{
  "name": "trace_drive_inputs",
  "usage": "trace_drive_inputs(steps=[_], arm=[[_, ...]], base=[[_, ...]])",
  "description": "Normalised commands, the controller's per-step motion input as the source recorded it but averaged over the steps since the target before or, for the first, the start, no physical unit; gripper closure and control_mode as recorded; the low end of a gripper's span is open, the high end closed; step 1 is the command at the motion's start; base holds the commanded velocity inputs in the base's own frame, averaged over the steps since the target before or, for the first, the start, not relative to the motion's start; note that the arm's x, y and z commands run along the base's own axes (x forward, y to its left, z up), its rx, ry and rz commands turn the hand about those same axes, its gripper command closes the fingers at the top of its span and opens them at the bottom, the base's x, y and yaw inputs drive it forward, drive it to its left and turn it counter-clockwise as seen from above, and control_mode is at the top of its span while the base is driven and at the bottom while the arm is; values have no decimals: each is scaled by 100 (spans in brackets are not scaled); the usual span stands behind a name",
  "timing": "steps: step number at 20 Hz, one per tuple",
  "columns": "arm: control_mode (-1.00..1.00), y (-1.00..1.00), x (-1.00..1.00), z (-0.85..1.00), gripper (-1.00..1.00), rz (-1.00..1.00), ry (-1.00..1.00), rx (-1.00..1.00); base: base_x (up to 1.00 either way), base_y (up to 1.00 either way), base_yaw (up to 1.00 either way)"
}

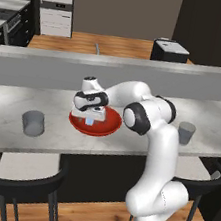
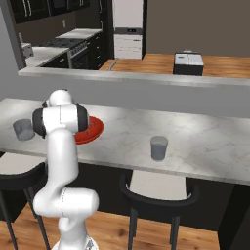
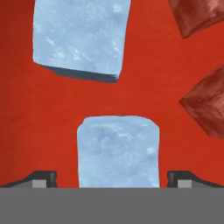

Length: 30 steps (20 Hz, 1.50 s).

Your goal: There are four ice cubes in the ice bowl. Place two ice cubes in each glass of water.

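Jaws wide apart, gripper (image 3: 112, 180) low in bowl (image 3: 52, 113). Near cube (image 3: 118, 151) centred btwn tips, toward 12; long axis runs 12–6. 2nd cube (image 3: 81, 37) further at 11. Nothing held.

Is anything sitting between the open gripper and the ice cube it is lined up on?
Nothing visible. In the hand view the nearer ice cube lies between the open gripper's fingertips on the red bowl; another cube lies apart.

I see flat, even rendered light; dark back wall, pale marble counter (image 1: 11, 112) bright, no glare. Soft blur overall. Hand view sharp enough: ice cubes (image 3: 117, 157) look pale on ice bowl (image 3: 26, 113).
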Motion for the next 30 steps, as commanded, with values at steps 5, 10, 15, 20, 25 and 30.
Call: trace_drive_inputs(steps=[5, 10, 15, 20, 25, 30], arm=[[-100, -19, -2, -3, -100, 4, -5, -3], [-100, 0, 6, 0, -100, 6, -9, 0], [-100, 0, 12, 0, -100, 5, -5, 0], [-100, 0, 15, -2, -100, 5, -2, 0], [-100, 10, 33, 0, 100, 1, 0, 0], [-100, 12, 22, -3, 100, 0, 0, 0]], base=[[0, 0, 0], [0, 0, 0], [0, 0, 0], [0, 0, 0], [0, 0, 0], [0, 0, 0]])
